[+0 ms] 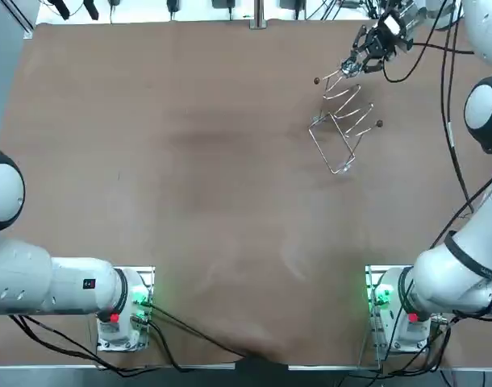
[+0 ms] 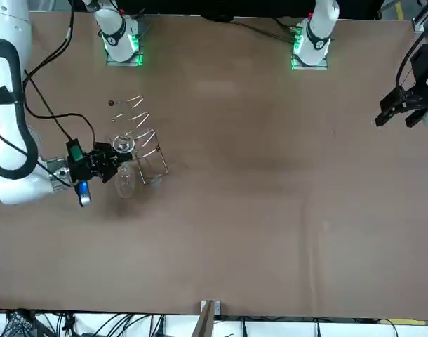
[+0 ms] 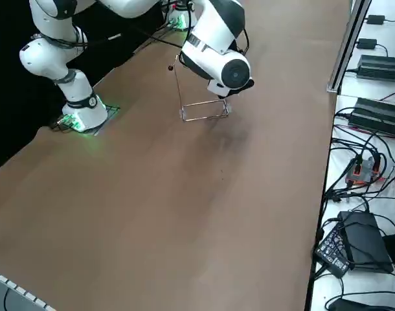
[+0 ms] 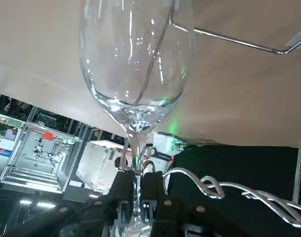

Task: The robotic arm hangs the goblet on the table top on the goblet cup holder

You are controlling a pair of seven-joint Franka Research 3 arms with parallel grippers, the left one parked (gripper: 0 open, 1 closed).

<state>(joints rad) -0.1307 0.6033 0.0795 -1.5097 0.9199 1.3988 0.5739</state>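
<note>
Your tool (image 4: 136, 191) is pressed in on the goblet (image 4: 135, 64). Both fingers (image 4: 153, 190) pinch the thin glass stem, and the gap between them is no wider than the stem itself.

In the front view, the bowl lies to one side of the fingertips and the round foot to the other, so your grip sits partway along the stem. The wrist view shows the bowl just past the fingertips, cut off at the picture's edge. Whether the bowl touches the table (image 2: 270, 210) cannot be judged.

The wire cup holder (image 2: 147, 137) stands on the table just beside the tool, on the far side of the goblet. Its wavy prongs reach close alongside the fingers, and one straight wire runs behind the bowl. In the front view the goblet's foot is level with the nearest prongs, but contact between the two cannot be confirmed.

In the right side view, the arm's wrist hides the tool and the goblet, and only the holder's base frame and one upright show. From overhead the clear glass is hard to make out.
</note>
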